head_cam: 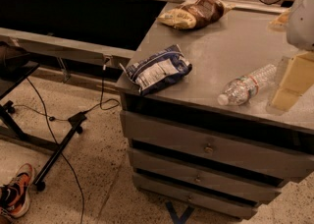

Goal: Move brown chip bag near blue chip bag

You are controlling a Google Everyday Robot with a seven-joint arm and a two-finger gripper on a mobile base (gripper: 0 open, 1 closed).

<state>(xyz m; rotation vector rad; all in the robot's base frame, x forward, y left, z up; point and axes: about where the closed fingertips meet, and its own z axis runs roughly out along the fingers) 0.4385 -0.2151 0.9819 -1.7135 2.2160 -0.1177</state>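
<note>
The brown chip bag (196, 13) lies at the far edge of the grey counter (230, 46), dark brown in the middle with pale tan ends. The blue chip bag (158, 69) lies at the counter's front left corner, slightly overhanging the edge. My gripper (284, 95) enters from the right edge, high over the counter's right side, with the white arm (301, 16) above it. It is well to the right of both bags and touches neither.
A clear plastic water bottle (245, 86) lies on its side just left of the gripper. Drawers (206, 147) run below the counter front. On the floor at left are a black stand (59, 149), cables and a person's shoe (17, 191).
</note>
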